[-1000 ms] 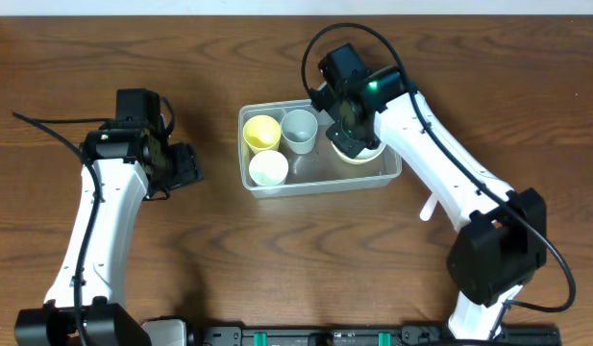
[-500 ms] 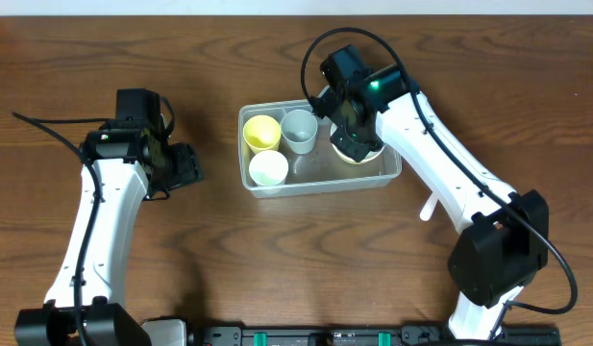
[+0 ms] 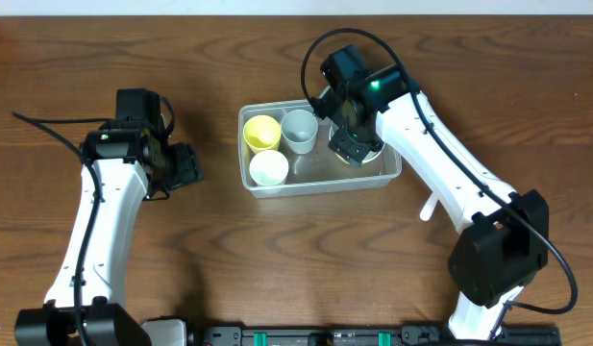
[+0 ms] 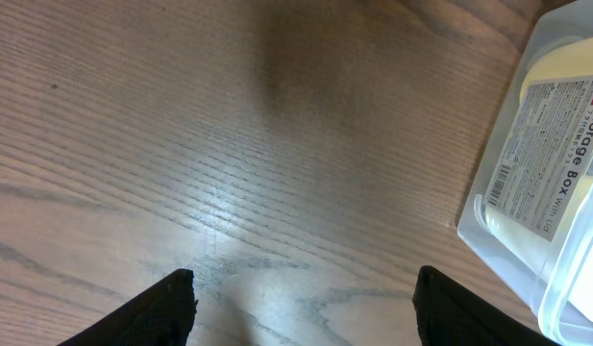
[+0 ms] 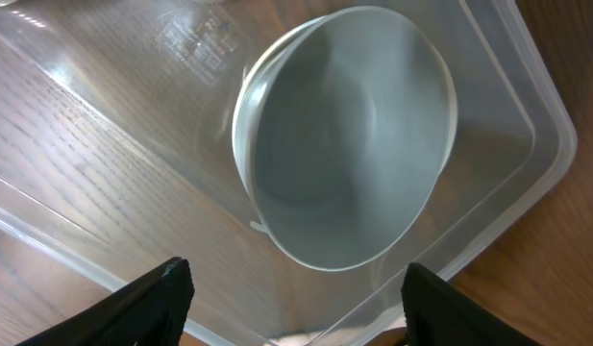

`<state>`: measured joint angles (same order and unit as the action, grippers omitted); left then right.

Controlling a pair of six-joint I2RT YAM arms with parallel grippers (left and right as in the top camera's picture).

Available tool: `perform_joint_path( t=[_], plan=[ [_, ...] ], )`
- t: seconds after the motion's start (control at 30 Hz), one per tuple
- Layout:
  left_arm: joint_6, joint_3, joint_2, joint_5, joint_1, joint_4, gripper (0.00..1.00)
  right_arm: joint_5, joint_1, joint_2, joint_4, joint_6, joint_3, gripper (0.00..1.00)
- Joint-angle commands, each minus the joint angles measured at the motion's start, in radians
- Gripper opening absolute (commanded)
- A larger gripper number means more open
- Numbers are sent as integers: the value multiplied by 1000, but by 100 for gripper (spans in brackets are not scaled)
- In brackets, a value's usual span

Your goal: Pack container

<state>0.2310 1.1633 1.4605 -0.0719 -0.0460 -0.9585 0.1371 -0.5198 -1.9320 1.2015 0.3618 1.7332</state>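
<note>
Cups (image 3: 299, 130) beside bowl (image 5: 346, 178) inside container (image 3: 315, 188)

We see a wooden table (image 3: 277, 259) filling nearly the whole overhead view, its brown surface marked by long grain running left to right, with wavy figuring here and there. Along the top edge we make out a thin pale strip (image 3: 181, 4) beyond the tabletop; we cannot tell whether it is wall or floor. At the bottom edge a black rail (image 3: 325, 336) with small green fittings runs along the near side. In the left wrist view the grain looks finer and lighter, with a soft whitish sheen (image 4: 229, 207) where light reflects and a dim shadowed patch (image 4: 306, 48) farther off.
</note>
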Motion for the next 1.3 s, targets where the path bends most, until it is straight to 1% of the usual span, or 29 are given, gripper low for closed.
perform_joint_path(
  t=[0.0, 0.07, 0.27, 0.37, 0.43, 0.5, 0.57, 0.7, 0.8, 0.9, 0.93, 1.27],
  plan=[
    [-14, 22, 2, 4, -6, -3, 73, -79, 2, 28, 8, 52, 18, 73],
    [-13, 22, 2, 4, -6, -3, 73, -89, 2, 25, 3, 55, 9, 75],
    [-14, 22, 2, 5, -6, -3, 73, -84, 3, -6, -32, 55, -37, 75],
    [-14, 22, 2, 4, -6, -3, 73, -81, 3, -37, -47, 55, -40, 69],
    [-14, 22, 2, 5, -6, -3, 73, -81, 3, -56, -51, 56, -40, 63],
    [-14, 22, 2, 4, -6, -3, 73, -81, 3, -73, -50, 59, -40, 60],
    [-14, 22, 2, 5, -6, -3, 73, -81, 3, -86, -49, 58, -41, 52],
    [-14, 22, 2, 4, -6, -2, 73, -80, 3, -96, -50, 58, -41, 29],
    [-14, 22, 2, 5, -6, -2, 73, -63, 3, -95, -51, 58, -40, 15],
    [-14, 22, 2, 4, -6, -3, 73, -49, 3, -95, -52, 58, -40, 3],
    [-14, 22, 2, 4, -6, -3, 73, -47, 3, -95, -54, 58, -40, 1],
    [-14, 22, 2, 5, -6, -2, 73, -28, 0, -77, -60, 55, -32, 1]
  ],
)
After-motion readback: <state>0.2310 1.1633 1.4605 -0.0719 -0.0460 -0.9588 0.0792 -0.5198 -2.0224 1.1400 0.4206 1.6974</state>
